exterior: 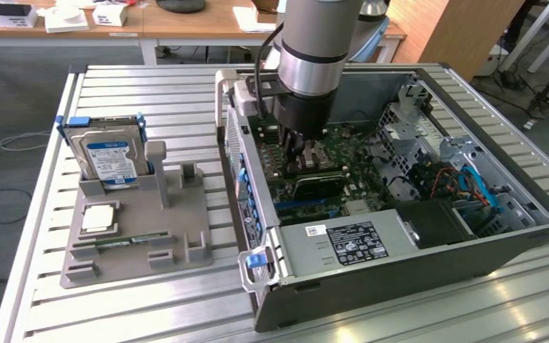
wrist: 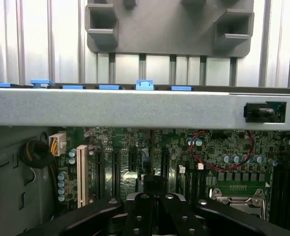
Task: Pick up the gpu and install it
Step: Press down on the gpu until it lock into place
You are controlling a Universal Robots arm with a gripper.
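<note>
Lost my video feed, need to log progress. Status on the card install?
Gripper shut, down inside open grey computer case, over green motherboard. Dark flat GPU card: can't make it out. Nothing blocking.

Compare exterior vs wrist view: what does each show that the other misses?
Exterior alone: hard drive upright in the grey holder, RAM stick lying on it, the PSU, and the arm reaching down into the case. Wrist alone: white slot and red wire loop on the motherboard. Both: motherboard, blue latches, holder, shut claw.
</note>
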